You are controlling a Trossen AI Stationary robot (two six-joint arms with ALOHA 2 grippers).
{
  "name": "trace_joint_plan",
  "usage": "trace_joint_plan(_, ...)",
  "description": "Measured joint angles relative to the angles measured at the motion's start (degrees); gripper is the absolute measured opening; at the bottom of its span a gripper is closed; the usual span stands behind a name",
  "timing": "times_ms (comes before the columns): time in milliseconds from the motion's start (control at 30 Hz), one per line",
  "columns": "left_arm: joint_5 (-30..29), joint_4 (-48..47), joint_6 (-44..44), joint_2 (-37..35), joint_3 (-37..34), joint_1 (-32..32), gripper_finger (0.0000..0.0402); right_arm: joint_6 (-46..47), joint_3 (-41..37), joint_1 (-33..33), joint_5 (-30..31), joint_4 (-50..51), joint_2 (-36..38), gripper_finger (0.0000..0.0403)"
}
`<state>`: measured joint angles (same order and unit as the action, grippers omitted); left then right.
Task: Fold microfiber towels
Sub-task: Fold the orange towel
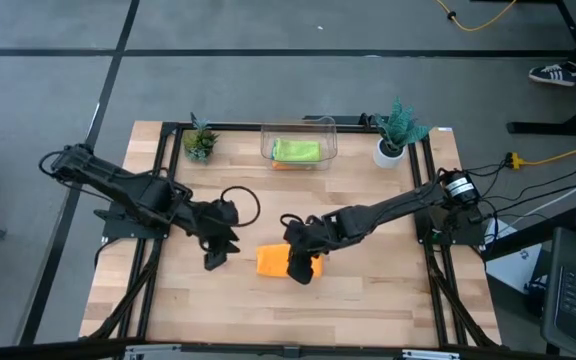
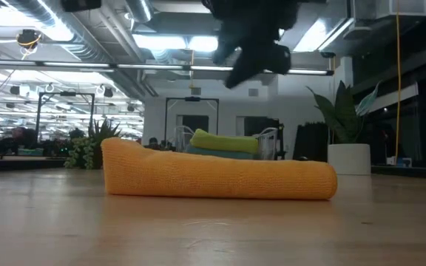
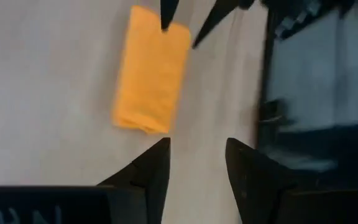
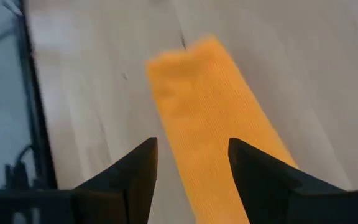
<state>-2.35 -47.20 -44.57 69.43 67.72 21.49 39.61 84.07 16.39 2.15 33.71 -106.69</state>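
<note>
An orange microfiber towel, folded into a narrow strip, lies flat on the wooden table near its middle. My right gripper hangs open above the towel's right end; the towel shows past its fingers. In the low view this gripper is well clear of the cloth. My left gripper is open to the towel's left, raised, with nothing between its fingers; its wrist view shows the towel ahead. Neither gripper touches the towel.
A clear plastic bin at the far middle holds a folded lime green towel on top of other cloths. Small potted plants stand at the far left and far right. Bare wood lies along the near edge.
</note>
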Motion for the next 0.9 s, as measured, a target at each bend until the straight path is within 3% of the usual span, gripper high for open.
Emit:
trace_joint_plan(100,-2.4,-4.5,13.6,-0.5,-0.1,-0.5,0.0147,-2.5,0.0,-0.7,0.8,-3.7,0.0,0.0199)
trace_joint_plan(233,-3.2,-3.3,16.5,-7.3,-6.3,-3.9,0.0147,-0.9,0.0,-1.8,0.6,-7.0,0.0,0.0199)
trace_joint_plan(400,-1.5,17.6,24.5,-22.5,-24.8,-7.7,0.0147,2.1,0.0,-3.8,-3.0,-6.8,0.0,0.0199)
trace_joint_plan(500,0.1,30.1,28.3,-31.4,-35.6,-10.9,0.0147,0.5,0.0,-6.4,-7.6,-6.9,0.0,0.0199)
trace_joint_plan(633,0.0,39.3,28.7,-40.1,-45.0,-13.6,0.0147,-4.5,0.1,-10.3,-14.9,-6.4,-1.7,0.0199)
trace_joint_plan(900,0.4,41.8,28.7,-50.6,-51.8,-15.9,0.0147,-13.2,0.0,-17.5,-33.9,-5.9,-10.7,0.0199)
